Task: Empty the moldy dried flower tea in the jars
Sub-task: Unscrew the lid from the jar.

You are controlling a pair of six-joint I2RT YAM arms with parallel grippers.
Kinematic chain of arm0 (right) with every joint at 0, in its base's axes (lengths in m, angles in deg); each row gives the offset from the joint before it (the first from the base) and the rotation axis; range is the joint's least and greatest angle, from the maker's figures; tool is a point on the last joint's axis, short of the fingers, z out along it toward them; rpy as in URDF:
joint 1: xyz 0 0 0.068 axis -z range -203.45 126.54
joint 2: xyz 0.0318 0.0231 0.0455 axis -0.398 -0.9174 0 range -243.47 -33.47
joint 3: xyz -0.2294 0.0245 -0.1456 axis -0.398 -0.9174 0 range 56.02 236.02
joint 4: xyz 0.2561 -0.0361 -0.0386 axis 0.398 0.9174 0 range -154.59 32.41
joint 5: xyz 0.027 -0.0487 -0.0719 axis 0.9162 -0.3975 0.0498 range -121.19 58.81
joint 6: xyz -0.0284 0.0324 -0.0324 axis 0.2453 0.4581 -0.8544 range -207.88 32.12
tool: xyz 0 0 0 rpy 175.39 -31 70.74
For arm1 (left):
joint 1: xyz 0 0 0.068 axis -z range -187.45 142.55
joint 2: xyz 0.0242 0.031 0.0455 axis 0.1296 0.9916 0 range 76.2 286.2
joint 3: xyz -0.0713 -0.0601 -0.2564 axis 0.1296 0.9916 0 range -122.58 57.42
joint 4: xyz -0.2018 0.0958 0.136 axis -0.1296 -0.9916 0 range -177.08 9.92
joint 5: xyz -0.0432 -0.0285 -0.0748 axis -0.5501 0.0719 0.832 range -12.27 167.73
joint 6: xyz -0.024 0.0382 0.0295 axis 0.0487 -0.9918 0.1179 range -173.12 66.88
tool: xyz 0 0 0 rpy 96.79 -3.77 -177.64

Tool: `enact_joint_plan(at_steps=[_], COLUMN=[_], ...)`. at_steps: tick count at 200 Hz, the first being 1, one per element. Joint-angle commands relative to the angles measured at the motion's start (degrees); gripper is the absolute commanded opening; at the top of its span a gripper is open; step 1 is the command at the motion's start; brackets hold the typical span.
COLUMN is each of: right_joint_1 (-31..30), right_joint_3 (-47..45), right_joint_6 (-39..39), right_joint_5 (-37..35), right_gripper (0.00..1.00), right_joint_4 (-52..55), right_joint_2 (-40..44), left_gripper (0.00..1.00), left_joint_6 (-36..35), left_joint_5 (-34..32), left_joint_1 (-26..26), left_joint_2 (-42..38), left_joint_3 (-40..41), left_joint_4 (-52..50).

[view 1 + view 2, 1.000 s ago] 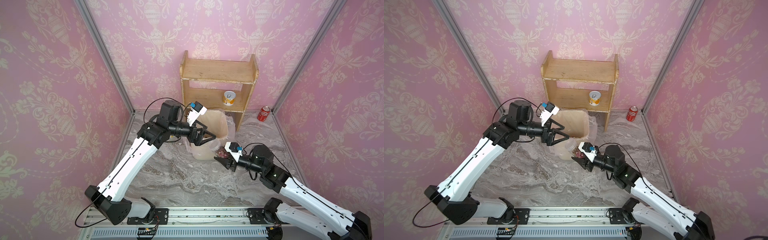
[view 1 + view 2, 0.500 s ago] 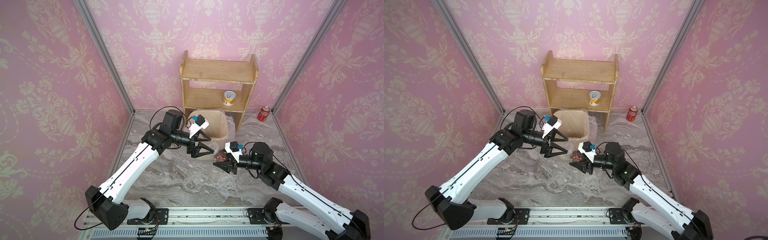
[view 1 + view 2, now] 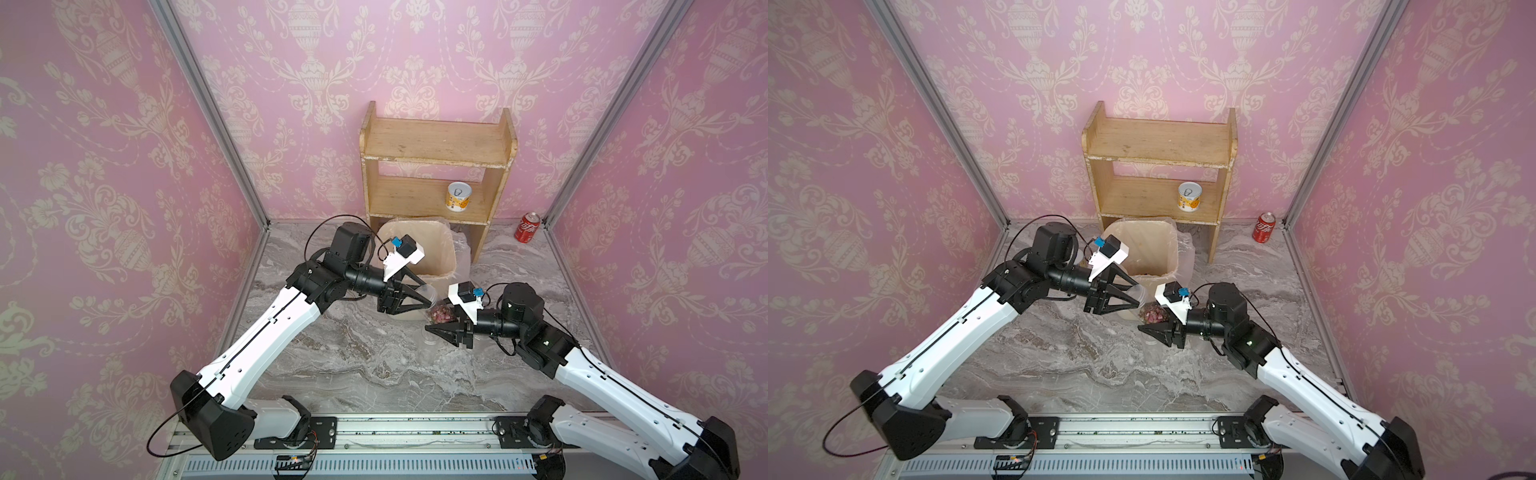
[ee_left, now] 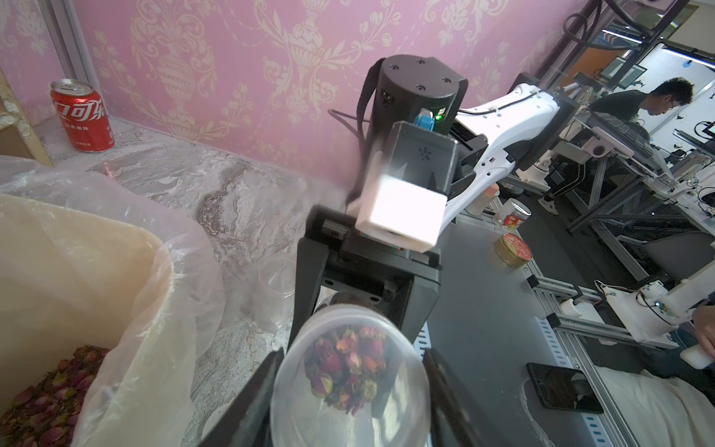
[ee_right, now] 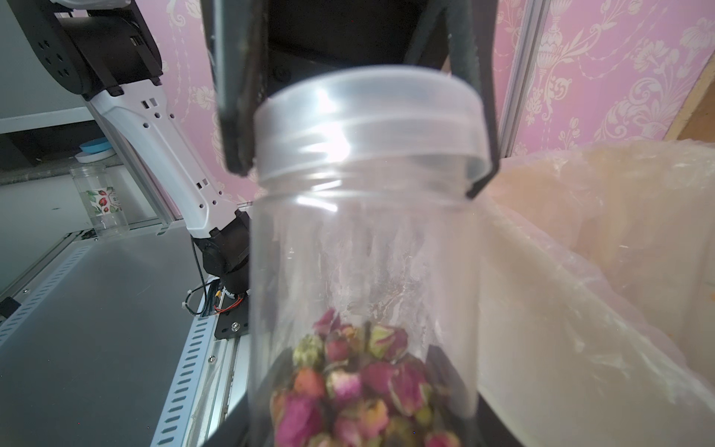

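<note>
Nearest edge: aluminium rail (image 3: 395, 432) along the front of a grey marble tabletop (image 3: 353, 370). Mid-table, the task item: one clear jar (image 5: 363, 251) with its translucent lid (image 5: 367, 116) on, held between the two grippers just beside the near wall of the bin, the lid end turned toward the left gripper (image 4: 352, 350). Contents: moldy dried flower tea (image 5: 356, 387), pinkish-red buds heaped at the end away from the lid and filling about half of the jar. Right gripper (image 3: 1151, 318): clamped on the jar body at the tea end, a finger on each side. Left gripper: closed onto the lid, its fingers (image 5: 236, 116) touching the rim on two opposite sides. On the marble near the bin: two empty clear jars (image 4: 276, 280); whether they stand or lie cannot be told. Behind: beige bin (image 3: 432, 249) lined with a clear plastic bag (image 4: 182, 294), with more dried buds (image 4: 46, 394) lying at its bottom. Further back: wooden shelf unit (image 3: 436, 141), one yellow-and-white tin (image 3: 458, 197) upright on its lower board. To the right of the shelf, in the corner: red cola can (image 3: 528, 226), upright on the marble. Surround: pink wallpaper (image 3: 291, 124) with cream ornament on three sides
</note>
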Motion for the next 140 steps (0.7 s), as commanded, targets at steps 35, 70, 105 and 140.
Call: enact_joint_plan(at_steps=[35,70,105,140], right_joint_1=[0.15,-1.13,-4.22,-5.65], right_joint_3=[2.93,1.91,0.60,-1.08], right_joint_6=[-3.78,-9.08,-14.29,-15.83], right_joint_5=[-6.60,-17.77,-27.56,-31.29], right_gripper=[0.10,0.09,0.08,0.07], right_joint_4=[2.55,2.04,2.15,0.53], right_joint_2=[0.16,0.74,0.78,1.23], left_gripper=[0.41,0.24,0.26,0.30], left_joint_6=[15.58,38.85,49.03,51.40], left_joint_5=[-18.66,-30.20,-28.85,-31.24], left_joint_1=[2.82,3.33,3.36,3.10], left_joint_2=[6.41,11.26,11.38,11.06], left_joint_3=[-12.20,-18.45,-16.54,-15.85], left_joint_4=[-9.45,-10.02,-3.57,-2.39])
